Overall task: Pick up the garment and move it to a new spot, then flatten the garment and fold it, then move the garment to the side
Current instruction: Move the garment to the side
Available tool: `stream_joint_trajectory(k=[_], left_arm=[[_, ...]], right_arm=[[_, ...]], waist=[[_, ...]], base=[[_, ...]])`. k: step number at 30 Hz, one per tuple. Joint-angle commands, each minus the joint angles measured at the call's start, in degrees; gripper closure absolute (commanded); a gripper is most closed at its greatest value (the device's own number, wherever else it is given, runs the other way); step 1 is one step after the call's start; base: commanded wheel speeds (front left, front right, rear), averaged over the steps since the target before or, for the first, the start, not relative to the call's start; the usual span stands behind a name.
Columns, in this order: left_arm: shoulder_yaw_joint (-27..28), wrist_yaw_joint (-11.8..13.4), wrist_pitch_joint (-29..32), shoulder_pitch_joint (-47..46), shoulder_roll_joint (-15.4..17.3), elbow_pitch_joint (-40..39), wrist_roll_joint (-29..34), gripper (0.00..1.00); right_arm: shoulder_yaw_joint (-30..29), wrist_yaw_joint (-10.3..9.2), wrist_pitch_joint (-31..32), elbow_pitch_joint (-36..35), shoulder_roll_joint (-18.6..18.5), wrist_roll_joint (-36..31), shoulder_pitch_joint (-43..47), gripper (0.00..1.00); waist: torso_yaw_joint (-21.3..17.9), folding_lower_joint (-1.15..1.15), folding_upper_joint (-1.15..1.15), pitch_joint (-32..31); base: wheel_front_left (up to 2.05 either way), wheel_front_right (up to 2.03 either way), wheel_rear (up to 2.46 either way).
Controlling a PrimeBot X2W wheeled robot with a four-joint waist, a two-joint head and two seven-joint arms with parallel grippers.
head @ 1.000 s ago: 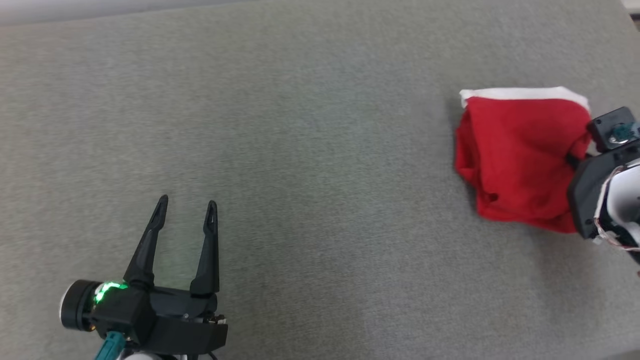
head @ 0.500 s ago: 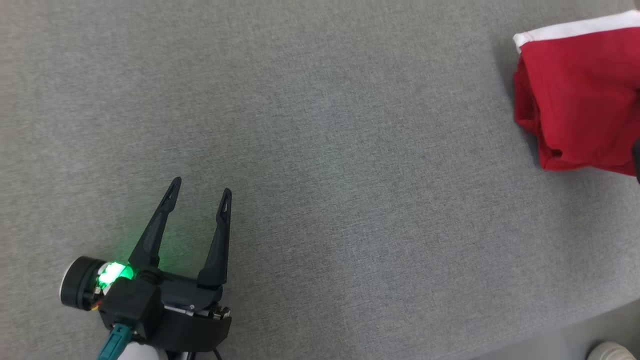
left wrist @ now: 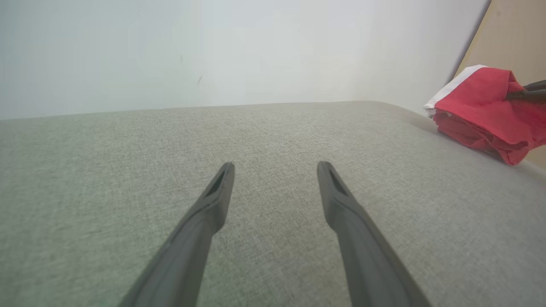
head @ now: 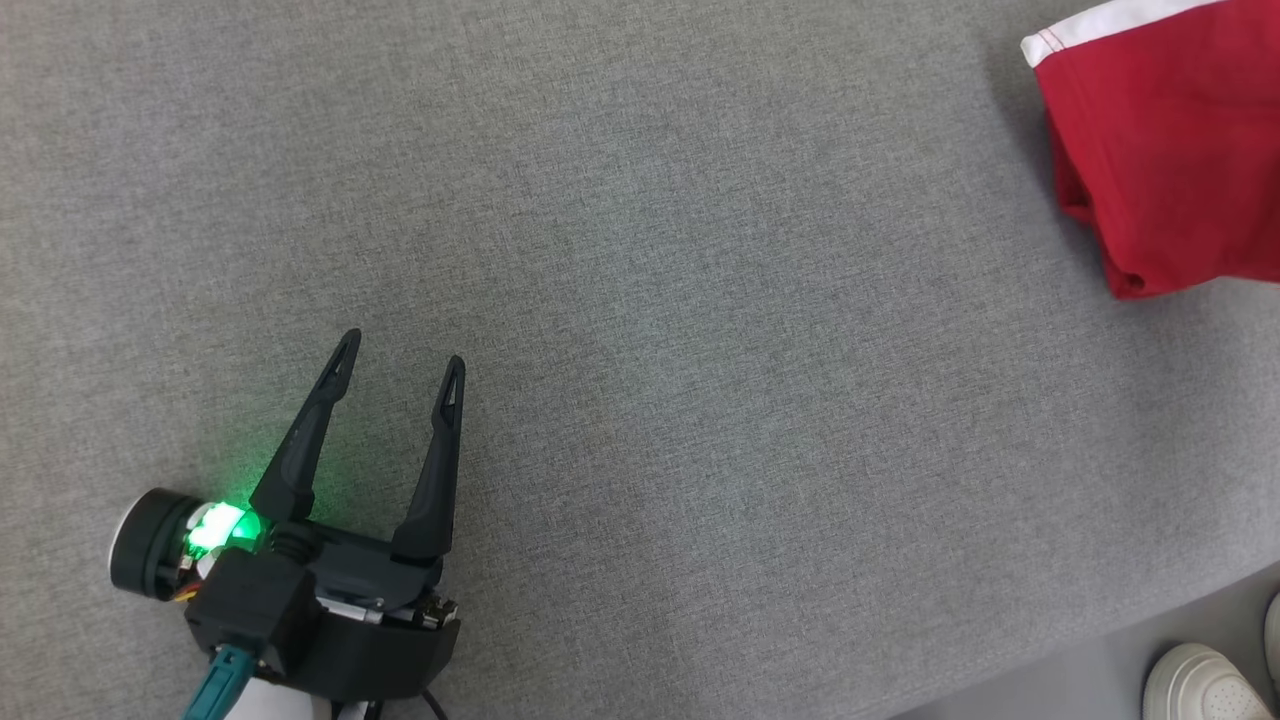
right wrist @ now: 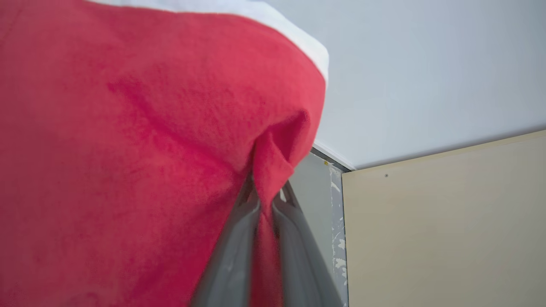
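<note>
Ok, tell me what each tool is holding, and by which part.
The right tool is shut on the red garment, pinching a bunched fold at its edge. The left tool is open and holds nothing.

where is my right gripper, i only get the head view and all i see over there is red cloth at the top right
Observer: The right wrist view has the right gripper shut on a pinched fold of the red garment.
Operator: so is the garment up in the air
Observer: Not fully, it seems. In the left wrist view its lower folds look to rest on the grey surface, with the dark fingers gripping its upper side.
</note>
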Motion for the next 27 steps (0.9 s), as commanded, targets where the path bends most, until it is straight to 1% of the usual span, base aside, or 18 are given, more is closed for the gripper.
stream_joint_trajectory(k=[1, 5, 6, 7, 8, 15, 18, 22, 27], left_arm=[[0.13, 0.01, -0.16, -0.19, 0.32, 0.76, 0.03, 0.00], [0.12, 0.01, -0.15, -0.39, 0.11, 1.08, -0.06, 0.00], [0.07, 0.01, -0.14, -0.40, 0.01, 1.24, -0.10, 0.00], [0.01, 0.01, -0.12, -0.41, -0.08, 1.45, -0.17, 0.00], [-0.05, 0.01, -0.12, -0.45, -0.20, 1.57, -0.21, 0.00], [0.12, 0.01, -0.12, -0.25, -0.88, 1.97, -0.87, 0.00], [0.71, 0.01, -0.16, 0.79, -1.71, 2.30, -1.31, 0.00], [1.89, 0.10, -0.16, 2.16, -2.64, 2.99, -1.74, 0.00], [4.48, 0.78, -0.17, 5.50, -3.75, 4.35, -1.97, 0.00]], right_arm=[[-0.60, -0.13, -0.78, -0.14, -0.40, -1.38, -0.43, 1.00], [-1.84, -0.13, -1.68, 0.20, 0.22, -2.32, -0.17, 1.00], [-2.26, -0.13, -2.01, 0.30, 0.61, -2.40, 0.10, 0.83], [-2.50, -0.13, -2.32, 0.23, 0.94, -2.58, 0.43, 0.58], [-3.10, -0.13, -2.68, 0.17, 1.15, -2.66, 0.58, 0.00], [-4.95, -0.13, -5.17, -0.49, 2.44, -2.76, 1.87, 0.00], [-5.46, -0.13, -6.50, -1.45, 3.48, -2.03, 3.51, 0.00], [-4.31, -0.13, -8.20, -2.61, 4.54, -1.05, 5.79, 0.00], [-4.59, -0.13, -10.88, -3.80, 7.42, 2.50, 9.09, 0.00]], waist=[[-0.07, 0.00, 0.00, 0.13], [-0.12, 0.00, 0.00, 0.19], [-0.12, 0.00, 0.00, 0.11], [-0.08, 0.00, 0.00, -0.03], [-0.02, 0.00, 0.00, -0.19], [1.11, 0.00, 0.00, -2.33], [2.30, 0.00, 0.00, -4.84], [3.57, 0.00, 0.00, -8.21], [4.94, 0.00, 0.00, -13.66]], base=[[0.00, 0.00, 0.00], [0.00, 0.00, 0.00], [0.00, 0.00, 0.00], [0.00, 0.00, 0.00], [0.00, 0.00, 0.00], [0.00, 0.00, 0.00], [0.00, 0.00, 0.00], [0.00, 0.00, 0.00], [0.00, 0.00, 0.00]])
